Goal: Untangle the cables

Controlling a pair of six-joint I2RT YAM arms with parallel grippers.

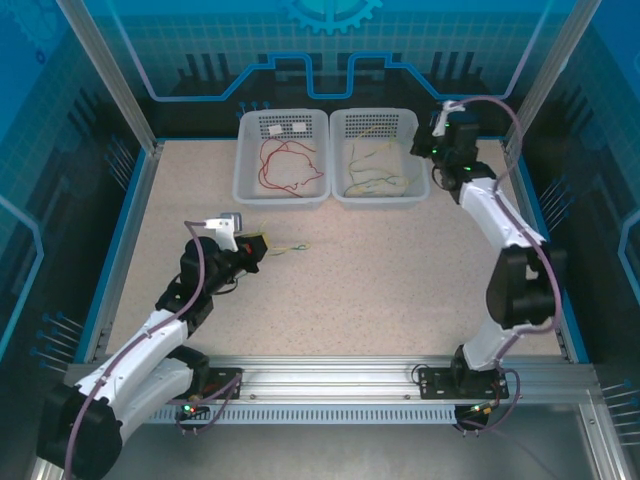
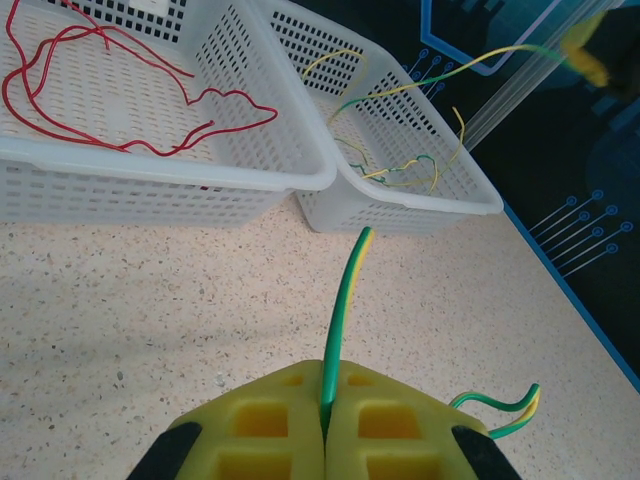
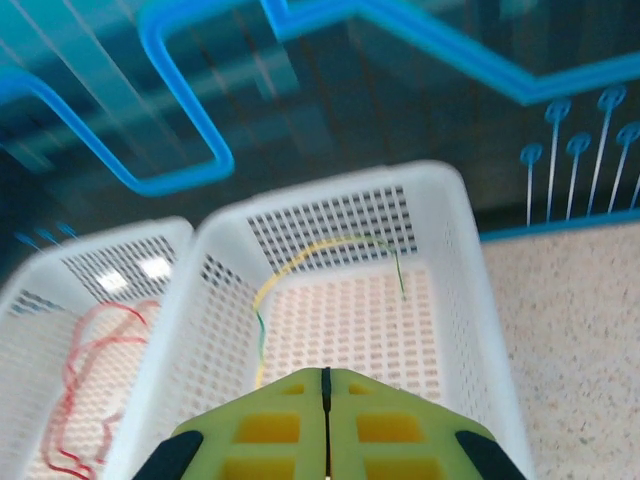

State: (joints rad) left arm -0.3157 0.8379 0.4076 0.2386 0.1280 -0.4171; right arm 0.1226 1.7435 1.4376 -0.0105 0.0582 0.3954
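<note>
My left gripper (image 1: 256, 246) (image 2: 325, 400) is held well above the table and is shut on a yellow-green cable (image 2: 346, 300). That cable sticks out ahead of the pads, and its other part curls on the table to the right (image 1: 292, 249) (image 2: 505, 408). Red cables (image 1: 285, 165) (image 2: 120, 95) lie in the left basket, and more yellow-green cables (image 1: 375, 172) (image 2: 400, 170) lie in the right one. My right gripper (image 1: 436, 150) (image 3: 325, 375) (image 2: 590, 55) hangs shut above the right basket. A yellow-green cable (image 3: 300, 262) (image 2: 470, 62) arcs up from the basket to its fingers.
Two white perforated baskets stand side by side at the back, the left one (image 1: 246, 185) (image 2: 150, 185) and the right one (image 1: 342, 195) (image 3: 470, 300) (image 2: 440, 215). Blue-lit walls close in the table on the left, back and right. Speckled tabletop (image 1: 380, 290) spreads between the arms.
</note>
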